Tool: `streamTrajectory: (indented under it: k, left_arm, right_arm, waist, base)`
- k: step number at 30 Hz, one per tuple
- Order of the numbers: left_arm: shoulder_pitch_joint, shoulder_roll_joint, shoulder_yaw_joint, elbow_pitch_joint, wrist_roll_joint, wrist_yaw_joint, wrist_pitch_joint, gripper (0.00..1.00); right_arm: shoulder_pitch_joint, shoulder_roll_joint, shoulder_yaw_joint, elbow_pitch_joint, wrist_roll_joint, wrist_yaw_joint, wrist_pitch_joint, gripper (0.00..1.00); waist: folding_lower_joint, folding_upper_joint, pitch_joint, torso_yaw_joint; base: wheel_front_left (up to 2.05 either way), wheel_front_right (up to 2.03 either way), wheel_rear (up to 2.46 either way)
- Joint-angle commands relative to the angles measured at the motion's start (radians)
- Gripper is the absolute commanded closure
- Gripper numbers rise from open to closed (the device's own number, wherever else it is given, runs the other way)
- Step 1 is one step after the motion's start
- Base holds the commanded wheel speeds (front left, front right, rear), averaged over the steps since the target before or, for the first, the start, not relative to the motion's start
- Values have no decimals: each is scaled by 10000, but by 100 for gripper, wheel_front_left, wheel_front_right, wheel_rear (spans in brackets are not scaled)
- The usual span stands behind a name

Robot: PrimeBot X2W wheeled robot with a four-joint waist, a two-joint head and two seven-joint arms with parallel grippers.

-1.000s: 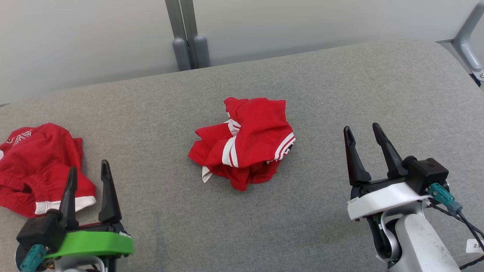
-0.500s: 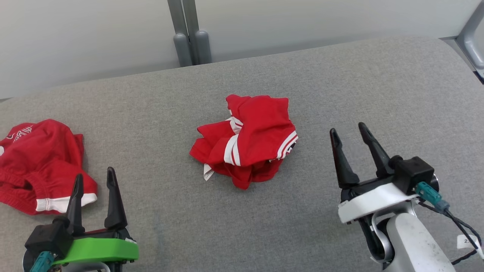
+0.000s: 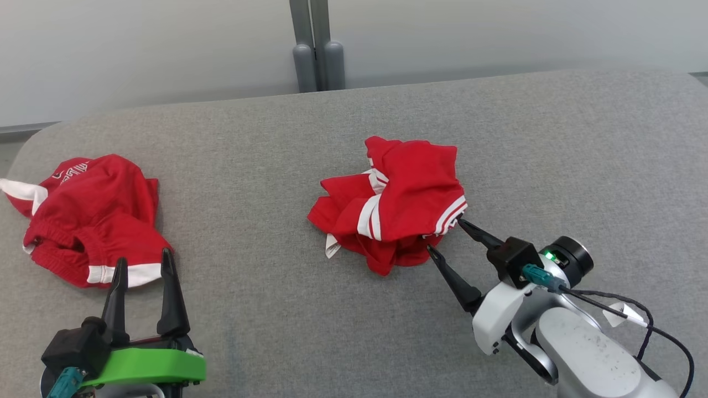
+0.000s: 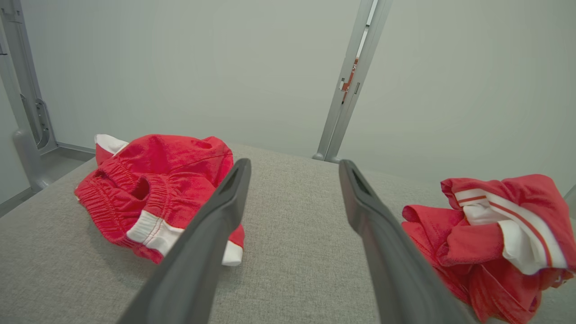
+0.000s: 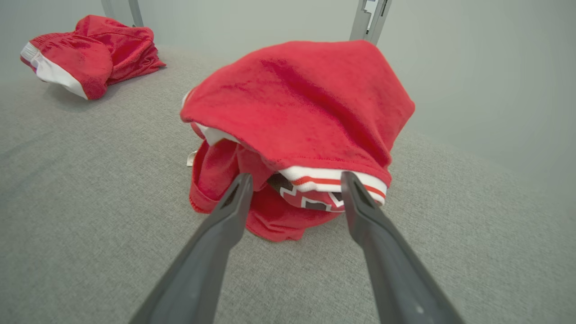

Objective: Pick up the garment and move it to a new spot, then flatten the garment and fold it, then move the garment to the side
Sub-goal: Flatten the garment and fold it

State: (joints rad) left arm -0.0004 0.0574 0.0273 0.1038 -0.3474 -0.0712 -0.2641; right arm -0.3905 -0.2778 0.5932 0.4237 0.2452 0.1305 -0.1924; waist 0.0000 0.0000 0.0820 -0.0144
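Note:
A crumpled red garment (image 3: pixel 404 188) with white stripes lies in the middle of the grey padded surface (image 3: pixel 553 143). My right gripper (image 3: pixel 445 236) is open, its two fingertips touching or nearly touching the garment's near right edge by the striped hem. In the right wrist view the garment (image 5: pixel 297 99) rises just past the open right gripper (image 5: pixel 297 177), the hem between the two tips. My left gripper (image 3: pixel 144 258) stands open at the lower left with nothing between its fingers. The left wrist view has the garment (image 4: pixel 495 234) to the right of the open left gripper (image 4: pixel 294 162).
A second red garment (image 3: pixel 94 210) with white bands lies bunched at the surface's left end, just beyond my left gripper; I also see that garment (image 4: pixel 157 180) in the left wrist view. A grey post (image 3: pixel 317 50) stands against the pale wall behind.
The head camera has shifted, so everything sits further right. My right gripper has swung in leftward and tilted, and its tips now reach the garment's edge. The left gripper has barely moved.

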Motion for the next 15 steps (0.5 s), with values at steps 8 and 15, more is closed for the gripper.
streamTrajectory:
  k: [8, 15]
  left_arm:
    - [-145, -53, 52, 138, 104, -132, -4, 0]
    - [-63, -71, 10, 196, 38, -136, -5, 0]
  right_arm:
    - [-1013, -301, 887, 900, 414, 3, 1256, 0]
    - [-1374, -459, 1112, 946, 788, 3, 1853, 0]
  waist:
    - [0, 0, -47, 631]
    - [0, 0, -72, 818]
  base:
    - [0, 0, 0]
    - [0, 0, 0]
